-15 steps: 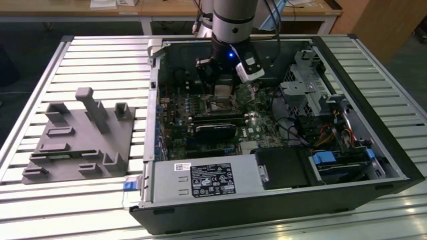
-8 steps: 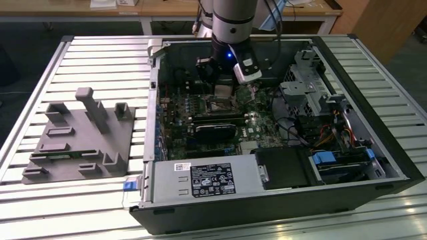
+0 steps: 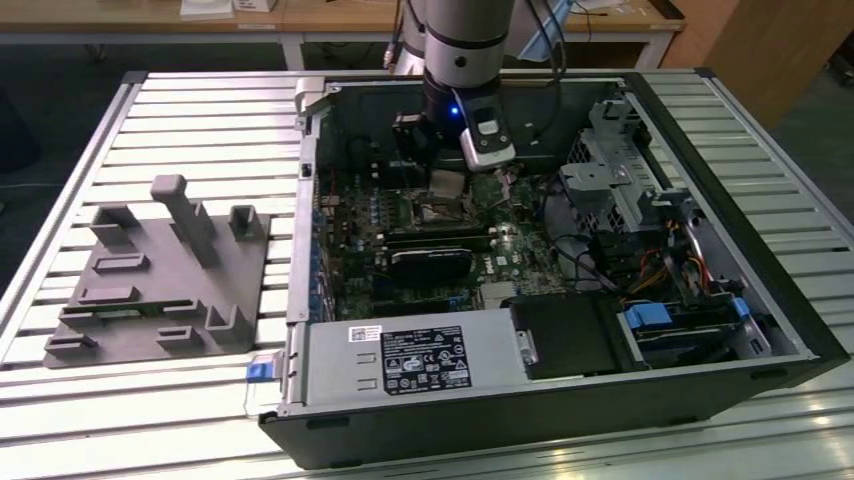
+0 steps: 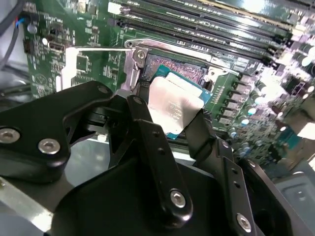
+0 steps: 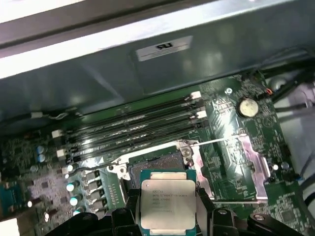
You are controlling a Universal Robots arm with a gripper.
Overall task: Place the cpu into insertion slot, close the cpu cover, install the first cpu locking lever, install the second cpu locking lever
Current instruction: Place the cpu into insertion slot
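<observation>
My gripper is shut on the cpu, a pale silver square chip on a teal base, held by two opposite edges between black fingers. The cpu hangs tilted just above the insertion slot, a dark square socket with a metallic rim, and partly overlaps it. The slot's bare contact field shows past the chip. The cpu cover, a silver frame with a square cut-out, is swung open and lies beside the slot. In the exterior view the gripper reaches down into the open computer case over the slot.
Several black memory slots run next to the socket. Thin wire levers stand free at the socket's edges. A black cooler part, power supply and drive cage crowd the case. A grey fixture sits on the table at the exterior view's left.
</observation>
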